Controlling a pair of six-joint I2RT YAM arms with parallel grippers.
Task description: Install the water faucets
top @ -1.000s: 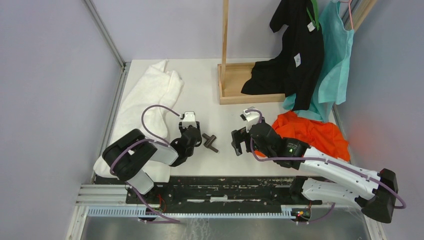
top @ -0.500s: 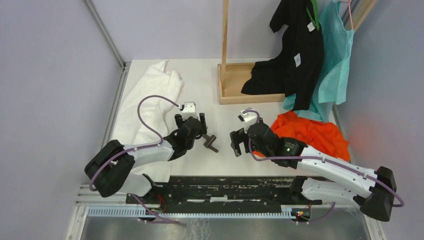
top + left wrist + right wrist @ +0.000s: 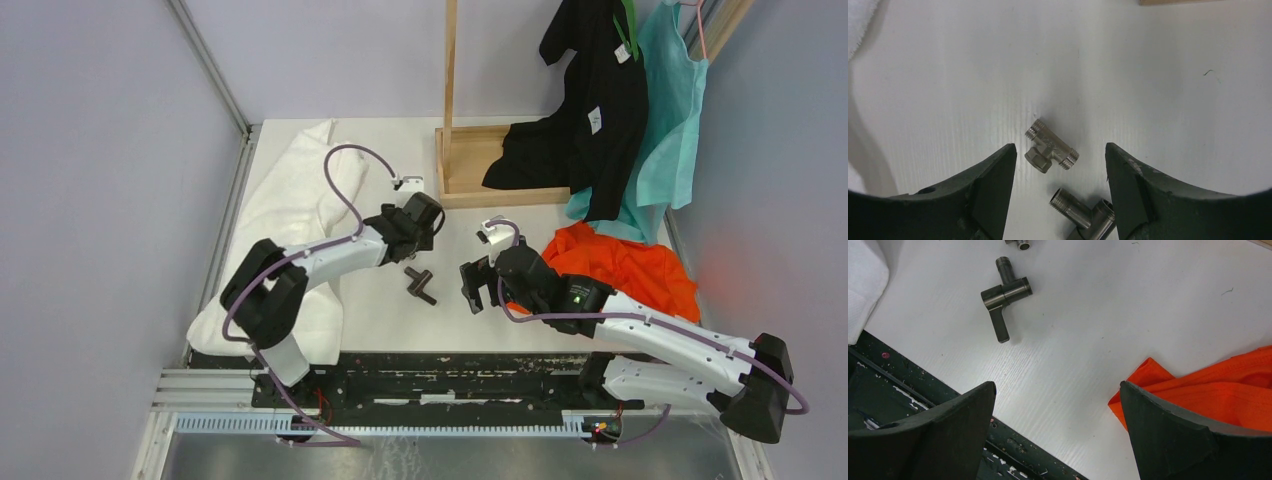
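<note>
The white table (image 3: 400,160) is the largest thing, and all the others rest on it. A white towel (image 3: 290,200) lies along its left side, a wooden stand (image 3: 470,180) is at the far edge, and an orange cloth (image 3: 620,265) lies on the right. These lie around the middle, so I judge the bare middle is the working place.

The left gripper (image 3: 427,213) is raised on the far side of the middle and points down at the parts. Its jaws are apart and they hold nothing. The right gripper (image 3: 477,284) is raised, just beside the orange cloth. Its jaws are spread wide and are also empty.

The water faucets lie flat on the bare table between the two grippers. The larger fitting (image 3: 1004,292) has a flat handle and a threaded end. The short fitting (image 3: 1050,150) is just beside it, not touching. They are not joined, so the installing seems not begun. Probably each arm should take one piece.
</note>
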